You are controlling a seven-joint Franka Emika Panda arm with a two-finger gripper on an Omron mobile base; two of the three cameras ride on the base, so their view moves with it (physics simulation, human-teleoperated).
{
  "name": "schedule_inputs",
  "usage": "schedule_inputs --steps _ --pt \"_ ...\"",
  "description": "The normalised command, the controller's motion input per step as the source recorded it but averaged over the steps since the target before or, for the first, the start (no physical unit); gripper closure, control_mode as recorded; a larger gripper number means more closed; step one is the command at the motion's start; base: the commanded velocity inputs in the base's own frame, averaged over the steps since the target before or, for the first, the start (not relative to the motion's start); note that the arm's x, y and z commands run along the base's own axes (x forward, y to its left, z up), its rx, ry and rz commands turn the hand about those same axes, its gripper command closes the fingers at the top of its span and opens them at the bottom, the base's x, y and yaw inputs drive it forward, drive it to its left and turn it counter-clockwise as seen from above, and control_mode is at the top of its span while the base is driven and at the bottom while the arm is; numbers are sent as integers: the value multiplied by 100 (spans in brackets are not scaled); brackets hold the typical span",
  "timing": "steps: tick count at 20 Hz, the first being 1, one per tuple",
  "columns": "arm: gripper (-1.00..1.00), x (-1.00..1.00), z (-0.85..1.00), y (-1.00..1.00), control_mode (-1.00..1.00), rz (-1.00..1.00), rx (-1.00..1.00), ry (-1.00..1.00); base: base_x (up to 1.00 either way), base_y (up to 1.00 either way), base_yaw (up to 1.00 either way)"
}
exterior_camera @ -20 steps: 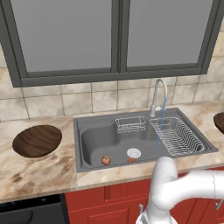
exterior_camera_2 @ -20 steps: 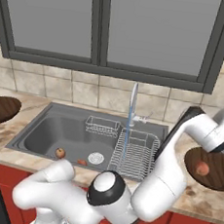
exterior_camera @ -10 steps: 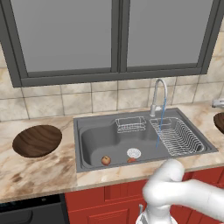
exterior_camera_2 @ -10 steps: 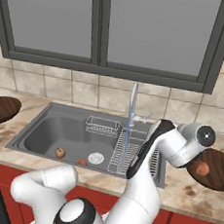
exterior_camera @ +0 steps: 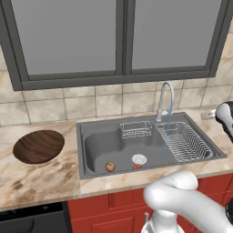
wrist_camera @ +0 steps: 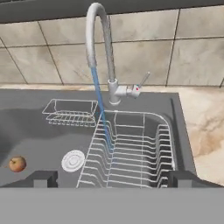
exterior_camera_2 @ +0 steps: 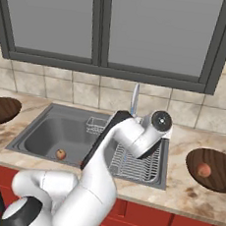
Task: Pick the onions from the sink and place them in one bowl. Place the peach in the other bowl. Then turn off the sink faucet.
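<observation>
Two onions in the sink: the larger onion sits on the basin floor left of the drain, in hand view low left of the gripper; smaller onion lies just in front of the drain. Peach rests in the right bowl, well apart to the gripper's right. Left bowl on the counter w/ nothing in it. Faucet straight ahead of the gripper, blue stream falling into the wire rack below it; lever angled up-right. Fingertips spread wide, nothing between them.
</observation>
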Motion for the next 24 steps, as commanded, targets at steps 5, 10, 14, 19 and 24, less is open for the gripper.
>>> schedule_inputs --steps 5,10,14,19,24 --pt "-100 -36 45 100 -100 24 -24 39 0 0 0" --pt "-100 -36 1 100 -100 29 -18 43 0 0 0" --pt "-100 -38 -24 100 -100 32 -11 39 0 0 0" --pt "-100 -30 -42 100 -100 28 -5 33 0 0 0" --pt "-100 -19 -45 100 -100 22 0 27 0 0 0"
